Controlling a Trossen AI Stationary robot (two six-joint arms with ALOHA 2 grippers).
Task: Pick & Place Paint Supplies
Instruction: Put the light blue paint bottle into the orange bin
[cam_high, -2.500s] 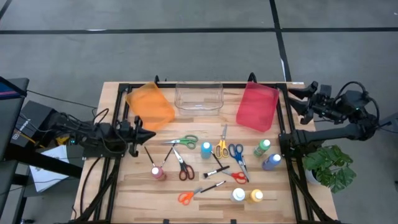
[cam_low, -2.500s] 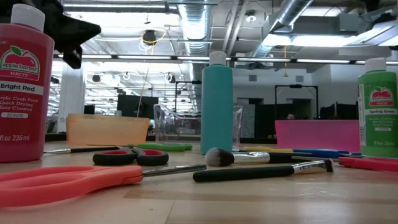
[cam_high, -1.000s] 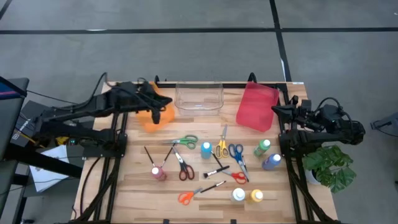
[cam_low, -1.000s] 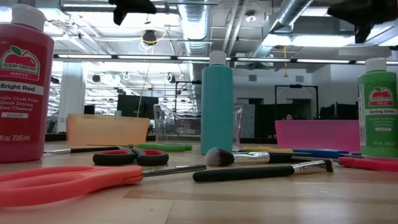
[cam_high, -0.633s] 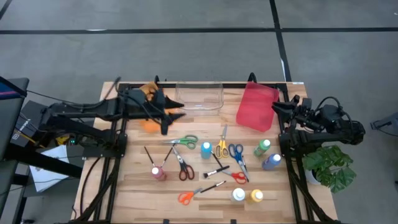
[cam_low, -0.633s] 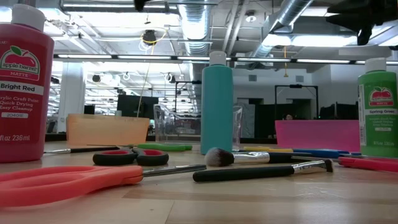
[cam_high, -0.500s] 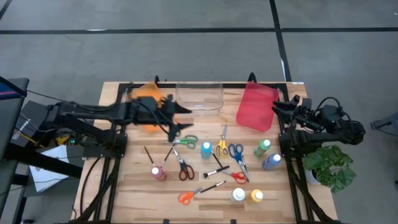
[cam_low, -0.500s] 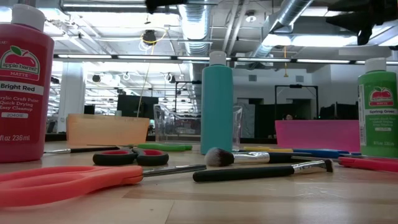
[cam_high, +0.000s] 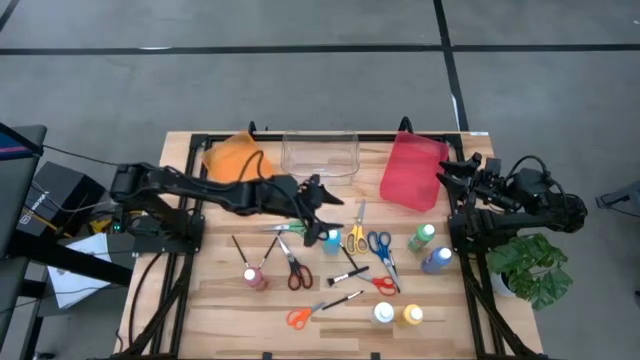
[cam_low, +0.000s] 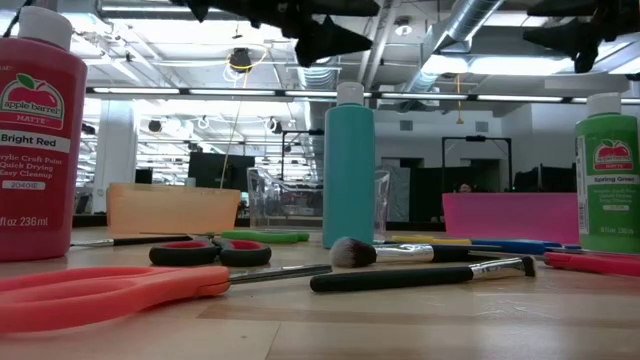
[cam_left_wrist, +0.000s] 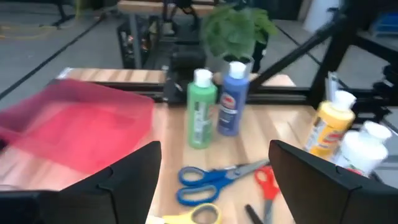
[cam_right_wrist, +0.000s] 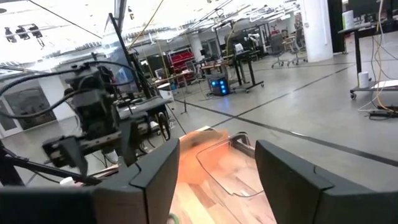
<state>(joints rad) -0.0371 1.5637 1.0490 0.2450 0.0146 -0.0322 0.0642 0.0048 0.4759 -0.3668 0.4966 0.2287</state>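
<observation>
Paint bottles stand on the wooden table: teal (cam_high: 331, 240), green (cam_high: 422, 237), blue (cam_high: 436, 260), white (cam_high: 383, 313), yellow (cam_high: 412, 315), red (cam_high: 255, 278). Scissors lie flat among them: green (cam_high: 296, 228), yellow (cam_high: 355, 236), blue (cam_high: 380, 245), red (cam_high: 385, 284), orange (cam_high: 298, 317). Thin brushes (cam_high: 347, 275) lie between them. My left gripper (cam_high: 326, 206) hangs open and empty above the table's middle, just beyond the teal bottle; it also shows in the left wrist view (cam_left_wrist: 214, 148). My right gripper (cam_high: 450, 170) is open and empty at the right edge, beside the red bin.
Three bins stand along the far edge: orange (cam_high: 240, 165), clear (cam_high: 320, 155) and red (cam_high: 413, 170). A black frame runs along the table's edges. A potted plant (cam_high: 535, 265) stands off the right side. Bare wood shows at the near left.
My left gripper has swung from over the orange bin at the far left toward the table's middle and nearer, and now hangs over the teal bottle and green scissors. The supplies have not moved.
</observation>
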